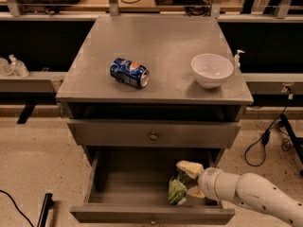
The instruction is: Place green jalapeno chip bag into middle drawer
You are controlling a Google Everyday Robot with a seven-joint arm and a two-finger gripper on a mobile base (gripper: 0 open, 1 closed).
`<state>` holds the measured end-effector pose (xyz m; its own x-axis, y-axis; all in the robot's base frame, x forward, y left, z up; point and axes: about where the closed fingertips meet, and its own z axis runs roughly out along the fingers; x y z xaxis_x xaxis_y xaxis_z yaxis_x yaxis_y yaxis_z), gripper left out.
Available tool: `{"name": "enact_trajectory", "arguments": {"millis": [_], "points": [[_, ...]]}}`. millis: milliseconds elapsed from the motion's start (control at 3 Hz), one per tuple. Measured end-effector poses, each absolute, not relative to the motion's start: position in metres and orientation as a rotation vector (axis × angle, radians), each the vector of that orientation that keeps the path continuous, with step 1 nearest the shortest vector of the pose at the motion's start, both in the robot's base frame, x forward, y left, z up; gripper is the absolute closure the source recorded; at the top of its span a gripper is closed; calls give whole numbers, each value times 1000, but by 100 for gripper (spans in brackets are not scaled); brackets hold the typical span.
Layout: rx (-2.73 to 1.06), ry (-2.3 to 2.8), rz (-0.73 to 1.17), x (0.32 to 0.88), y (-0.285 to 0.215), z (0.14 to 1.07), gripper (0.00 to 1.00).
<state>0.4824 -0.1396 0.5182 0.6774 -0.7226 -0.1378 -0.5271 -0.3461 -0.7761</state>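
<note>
The middle drawer (124, 179) is pulled open below the closed upper knobbed drawer (154, 135). The green jalapeno chip bag (177, 191) lies crumpled on the drawer floor at the front right. My gripper (186, 179) reaches in from the right on a white arm, low inside the drawer. Its cream fingers (190, 168) stand spread apart, one above the bag and one beside it. The gripper looks open, and the bag rests on the drawer floor at its tips.
On the cabinet top lie a blue Pepsi can (129, 73) on its side and a white bowl (211, 69). Cables (265, 141) trail on the floor at the right. A dark bar (45, 209) lies on the floor at the left.
</note>
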Motion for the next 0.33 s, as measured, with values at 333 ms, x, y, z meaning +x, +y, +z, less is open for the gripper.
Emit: {"name": "enact_trajectory", "arguments": {"millis": [333], "points": [[-2033,961,-288,482,-139,518,0]]}}
